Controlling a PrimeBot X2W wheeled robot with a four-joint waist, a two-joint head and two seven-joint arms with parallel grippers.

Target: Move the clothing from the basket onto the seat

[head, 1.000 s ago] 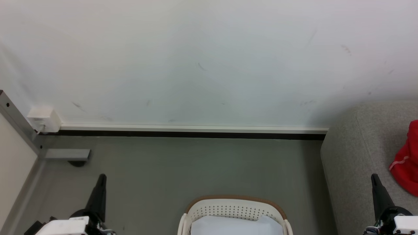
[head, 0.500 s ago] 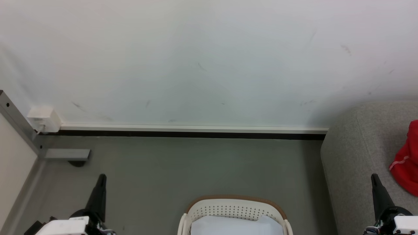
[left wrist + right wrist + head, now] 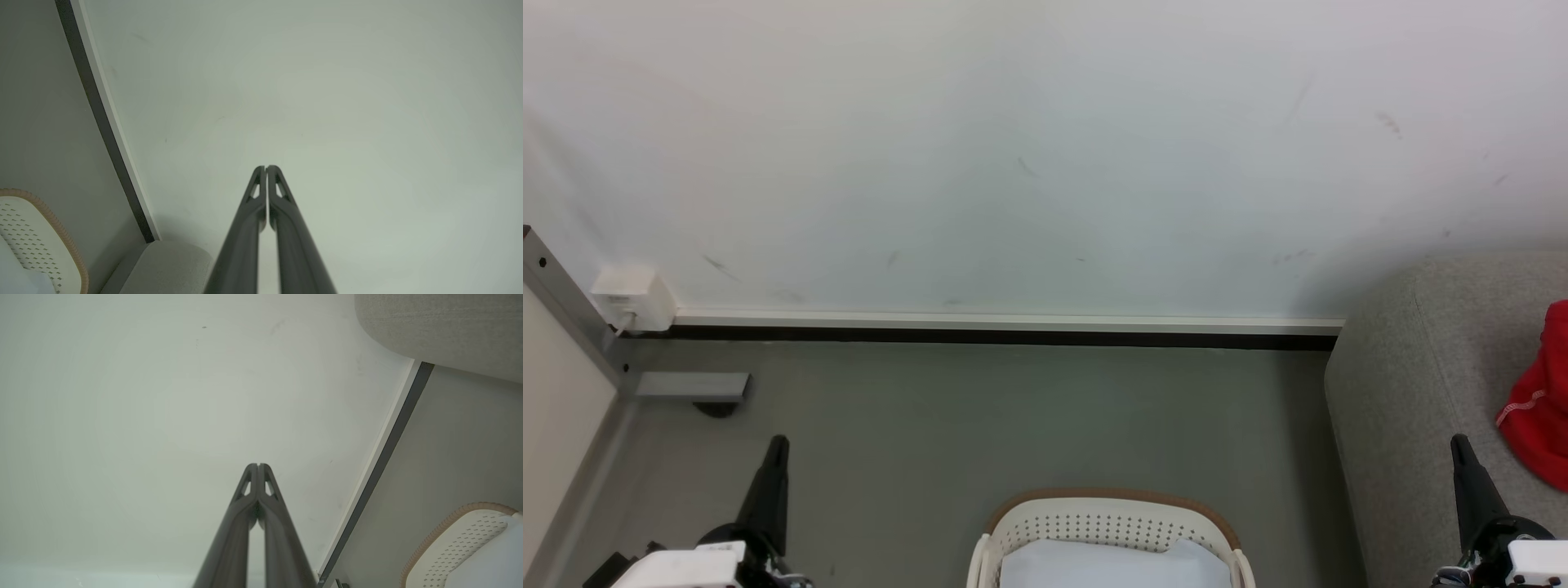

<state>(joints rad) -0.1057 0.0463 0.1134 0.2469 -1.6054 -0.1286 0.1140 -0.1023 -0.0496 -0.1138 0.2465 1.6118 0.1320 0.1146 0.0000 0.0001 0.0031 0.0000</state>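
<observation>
Nothing held: left jaws tips touching, right jaws tips touching.

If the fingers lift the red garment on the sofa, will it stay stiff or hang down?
The red garment lies bunched in soft folds on the sofa, so it would probably droop and hang. The fabric looks thin, so it is likely light for its size.

Left gripper (image 3: 266, 168): two long, tapered, matte dark-grey fingers (image 3: 241, 245), slotted tips.
Right gripper (image 3: 258, 465): identical.
Wrist housings (image 3: 686, 563): white, boxy.

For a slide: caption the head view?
Left gripper and right gripper shut, basket between them, red clothing on the grey seat.
</observation>
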